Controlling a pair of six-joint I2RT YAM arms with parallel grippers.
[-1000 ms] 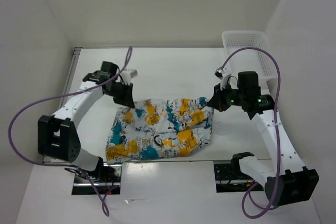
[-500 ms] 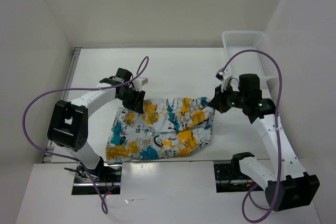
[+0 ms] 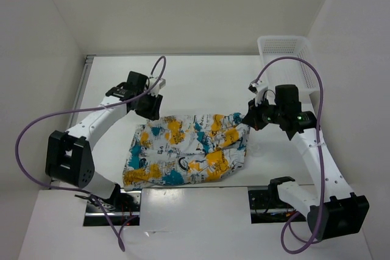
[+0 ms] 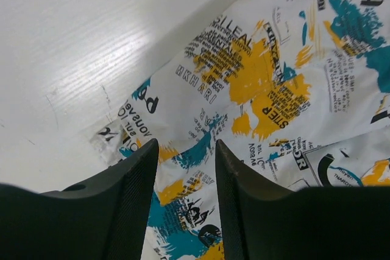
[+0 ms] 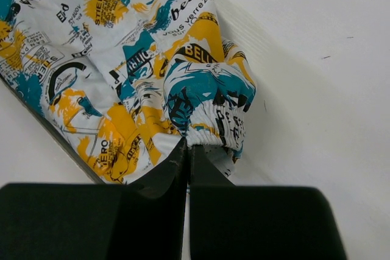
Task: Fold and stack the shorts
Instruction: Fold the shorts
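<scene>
White counter (image 3: 207,80), centre frame: soft white fabric shorts (image 3: 189,150), teal-and-yellow print, lying spread. My right hand (image 3: 248,119) clenched on their right edge; my left hand (image 3: 153,111) released, above their upper-left corner.

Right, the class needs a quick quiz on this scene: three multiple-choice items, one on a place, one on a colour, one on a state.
1. Where is the white mesh basket?
A) at the far right corner of the table
B) at the near left corner
C) hanging on the wall

2. What colour are the arm cables?
A) green
B) purple
C) red

3. The right claw is:
A) open over bare tabletop
B) shut on the shorts
C) open inside the basket

Answers: 1 A, it stands at the far right edge. 2 B, purple loops trail from both arms. 3 B, its fingers pinch the gathered edge.
</scene>
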